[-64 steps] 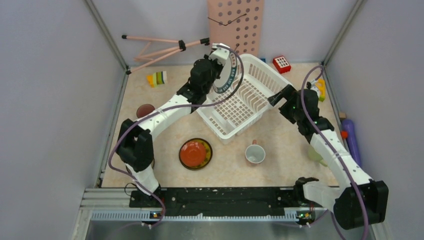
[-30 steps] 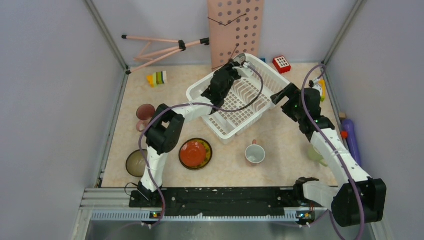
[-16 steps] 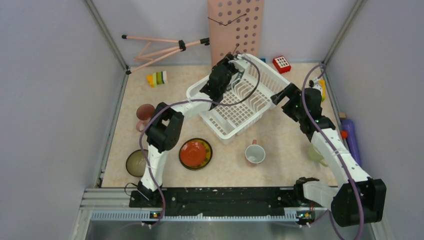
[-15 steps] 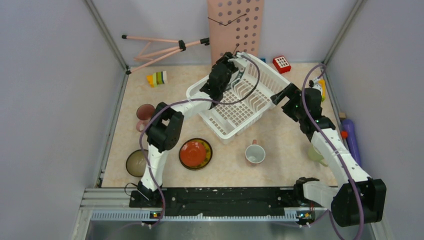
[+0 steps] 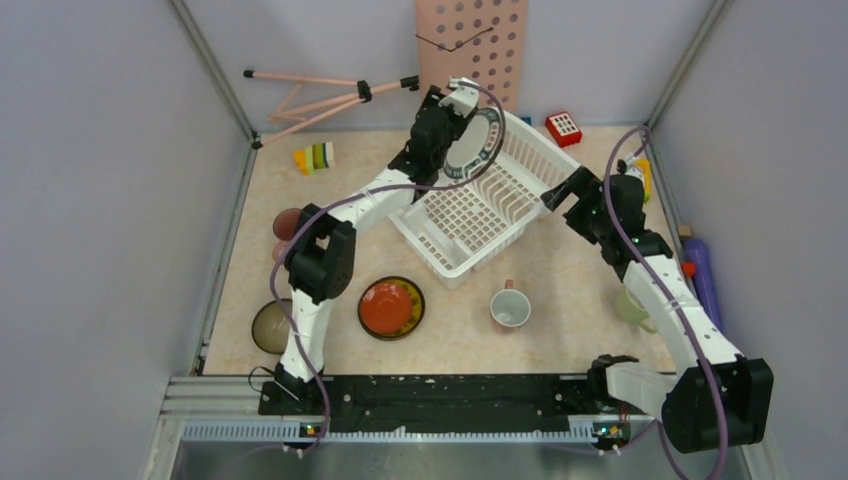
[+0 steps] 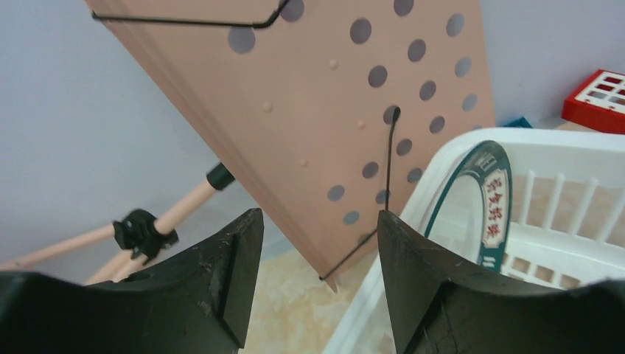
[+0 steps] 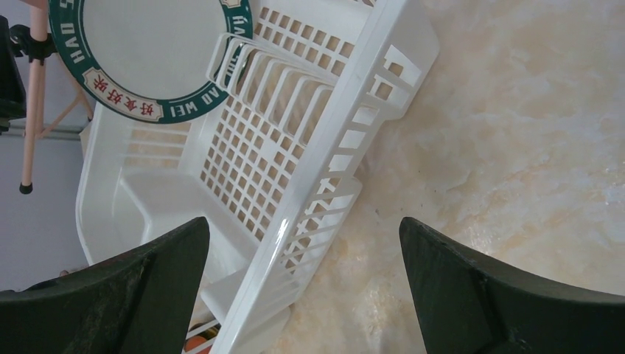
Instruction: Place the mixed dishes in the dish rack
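The white dish rack (image 5: 470,215) lies slantwise at the table's far middle. A teal-rimmed white plate (image 5: 478,145) stands upright at its far end, also seen in the left wrist view (image 6: 483,199) and among the dividers in the right wrist view (image 7: 158,44). My left gripper (image 5: 452,100) (image 6: 318,215) hangs open and empty above the rack's far rim, apart from the plate. My right gripper (image 5: 562,192) (image 7: 302,225) is open over the rack's right wall (image 7: 324,184). A red saucer (image 5: 390,305) on a dark plate, a cup (image 5: 510,308) and an olive dish (image 5: 268,327) sit in front.
A pink perforated board (image 5: 470,45) (image 6: 317,96) leans on the back wall just behind my left gripper. A pink tripod (image 5: 320,95) lies at the far left. Toy blocks (image 5: 563,128) and a purple tube (image 5: 703,275) are on the right. A brownish cup (image 5: 288,222) stands on the left.
My left gripper opened, let go of the teal-rimmed plate in the rack, and moved back toward the board. The right arm stayed put.
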Available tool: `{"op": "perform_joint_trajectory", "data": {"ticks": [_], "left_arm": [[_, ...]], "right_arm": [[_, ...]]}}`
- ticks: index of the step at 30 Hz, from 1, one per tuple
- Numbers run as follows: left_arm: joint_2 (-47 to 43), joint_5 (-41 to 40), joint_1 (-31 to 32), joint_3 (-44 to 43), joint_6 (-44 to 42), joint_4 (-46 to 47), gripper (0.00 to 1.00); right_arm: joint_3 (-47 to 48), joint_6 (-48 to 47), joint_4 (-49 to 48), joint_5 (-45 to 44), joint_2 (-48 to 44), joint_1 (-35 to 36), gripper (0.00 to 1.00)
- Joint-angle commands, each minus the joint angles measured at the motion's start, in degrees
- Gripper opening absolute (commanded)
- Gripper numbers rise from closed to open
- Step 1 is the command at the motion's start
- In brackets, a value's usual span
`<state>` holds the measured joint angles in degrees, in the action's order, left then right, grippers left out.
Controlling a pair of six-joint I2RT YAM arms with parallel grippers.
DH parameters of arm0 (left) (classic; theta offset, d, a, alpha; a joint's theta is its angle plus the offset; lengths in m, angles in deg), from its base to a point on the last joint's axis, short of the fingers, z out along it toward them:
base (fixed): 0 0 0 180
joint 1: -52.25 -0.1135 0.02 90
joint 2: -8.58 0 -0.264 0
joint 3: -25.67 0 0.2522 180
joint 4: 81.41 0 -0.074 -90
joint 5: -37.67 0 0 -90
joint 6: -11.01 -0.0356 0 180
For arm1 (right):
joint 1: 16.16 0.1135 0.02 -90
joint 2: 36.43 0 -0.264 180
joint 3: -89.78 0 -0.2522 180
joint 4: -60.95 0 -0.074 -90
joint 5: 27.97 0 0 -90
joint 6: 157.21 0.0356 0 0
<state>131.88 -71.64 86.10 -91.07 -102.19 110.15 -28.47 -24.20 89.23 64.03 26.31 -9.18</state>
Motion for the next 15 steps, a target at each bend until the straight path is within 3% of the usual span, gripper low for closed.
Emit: {"op": "perform_joint_trajectory", "data": {"ticks": [1, 6, 15], "left_arm": [[-9.9, 2.0, -0.5, -3.4, 11.2, -10.8, 0.64], [-16.9, 5.3, -1.0, -3.6, 23.9, -23.4, 0.65], [-31.7, 6.9, -2.2, 9.6, 39.9, -38.4, 0.67]], "right_arm": [[5.1, 0.2, 4.1, -3.7, 0.7, -0.4, 0.99], [8.0, -2.3, 9.6, -6.7, 0.5, -0.3, 0.99], [6.5, -3.3, 19.3, -17.7, -8.2, 1.4, 0.99]]}}
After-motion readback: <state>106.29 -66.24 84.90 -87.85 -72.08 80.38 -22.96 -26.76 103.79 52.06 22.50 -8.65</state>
